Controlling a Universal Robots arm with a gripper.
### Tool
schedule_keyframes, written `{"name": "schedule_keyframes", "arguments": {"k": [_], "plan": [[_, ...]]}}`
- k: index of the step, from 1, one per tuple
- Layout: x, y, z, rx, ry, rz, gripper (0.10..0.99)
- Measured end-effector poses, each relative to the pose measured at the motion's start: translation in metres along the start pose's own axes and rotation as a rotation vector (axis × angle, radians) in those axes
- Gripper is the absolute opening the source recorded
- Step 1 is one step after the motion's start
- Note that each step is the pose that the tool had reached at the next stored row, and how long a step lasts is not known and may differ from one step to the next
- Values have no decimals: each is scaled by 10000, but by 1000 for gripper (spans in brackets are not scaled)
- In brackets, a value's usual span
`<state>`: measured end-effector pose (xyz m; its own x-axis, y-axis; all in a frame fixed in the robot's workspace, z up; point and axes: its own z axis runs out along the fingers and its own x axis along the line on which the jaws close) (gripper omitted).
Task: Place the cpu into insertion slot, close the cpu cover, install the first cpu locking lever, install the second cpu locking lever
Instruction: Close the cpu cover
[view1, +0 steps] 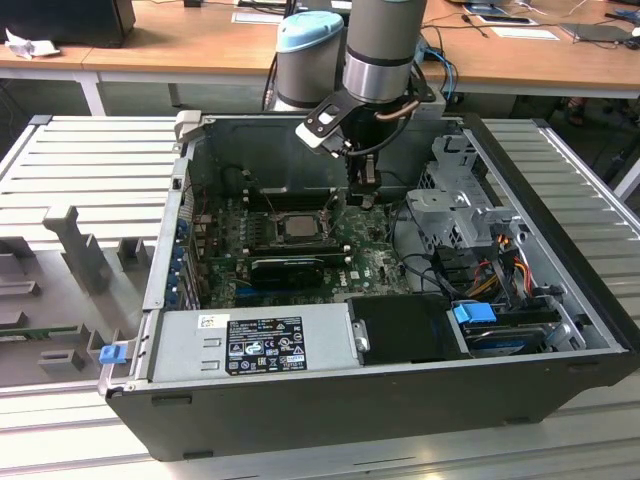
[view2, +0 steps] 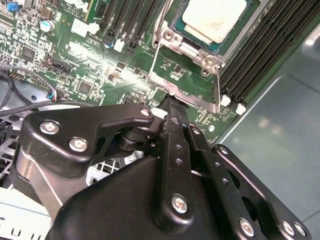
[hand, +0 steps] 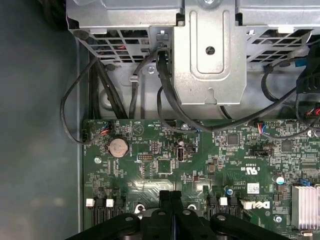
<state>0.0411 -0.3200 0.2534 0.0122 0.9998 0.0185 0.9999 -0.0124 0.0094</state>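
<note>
The cpu (view2: 215, 17), a pale silver square, lies in the insertion slot (view2: 176, 26) on the green board; the exterior view has the cpu (view1: 297, 226) mid-board. The metal cpu cover (view2: 197, 50) stands open on its hinge beside the chip. Thin silver lever rods (view2: 156, 47) run along the socket's sides. My gripper (view2: 172, 105) is shut with nothing between its fingers, its tip just off the socket's plate edge. In the first wrist view the gripper (hand: 170, 196) hangs low over the board. In the exterior view the gripper (view1: 366, 195) is to the right of the socket.
Black memory slots (view2: 272, 45) flank the socket. A grey drive cage (hand: 210, 50) with black cables (hand: 162, 105) stands past the board's edge. A black card (view1: 290, 268) and the power supply (view1: 250, 345) sit on the near side. The case walls (view1: 180, 220) close in the work area.
</note>
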Motion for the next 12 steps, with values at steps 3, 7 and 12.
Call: {"name": "schedule_keyframes", "arguments": {"k": [3, 7, 12], "plan": [[0, -35, 0, 0, 0, 0, 106], [-1, -89, -1, 0, 0, 0, 106], [-2, -157, -2, 0, 0, 0, 106]]}}
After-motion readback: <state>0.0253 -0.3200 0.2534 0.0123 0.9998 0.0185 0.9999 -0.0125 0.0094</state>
